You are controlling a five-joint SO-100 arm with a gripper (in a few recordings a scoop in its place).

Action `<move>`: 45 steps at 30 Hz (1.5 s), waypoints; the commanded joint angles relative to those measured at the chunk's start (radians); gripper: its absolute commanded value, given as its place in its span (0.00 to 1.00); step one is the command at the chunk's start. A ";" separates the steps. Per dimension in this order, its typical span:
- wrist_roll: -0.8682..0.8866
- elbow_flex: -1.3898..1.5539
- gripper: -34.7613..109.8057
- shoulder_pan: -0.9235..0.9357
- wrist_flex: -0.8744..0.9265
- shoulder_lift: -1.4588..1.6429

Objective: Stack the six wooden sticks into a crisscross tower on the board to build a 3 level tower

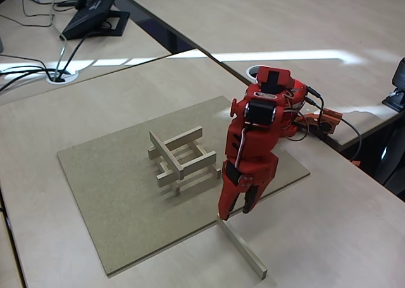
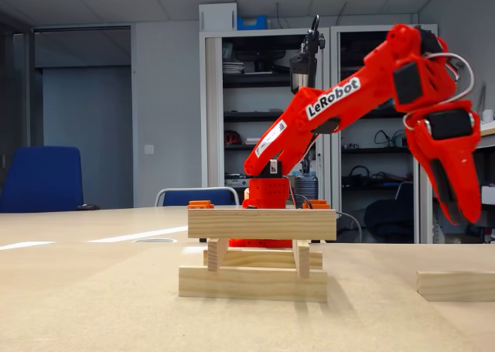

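The red tool [image 1: 239,213] hangs spread and empty over one stick [image 1: 243,248] lying off the board [image 1: 107,193] on the table [image 1: 342,231], beside the tower [image 1: 180,158] mid-board.

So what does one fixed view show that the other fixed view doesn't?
A fixed view looks down: you see the board's whole outline, a desk phone, the loose stick's full length on the desk, and one stick on the tower's top level.

A fixed view from table height adds the shelves, a blue chair and the LeRobot lettering on the arm.

Both fixed views share the tower, the loose stick and the red fingers.
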 commanded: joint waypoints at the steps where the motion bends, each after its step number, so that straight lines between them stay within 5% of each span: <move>1: 0.026 0.002 0.39 -0.028 -0.015 0.000; 34: 0.028 -0.066 0.40 -0.046 -0.146 -0.181; 45: 0.040 -0.097 0.25 -0.040 -0.161 -0.210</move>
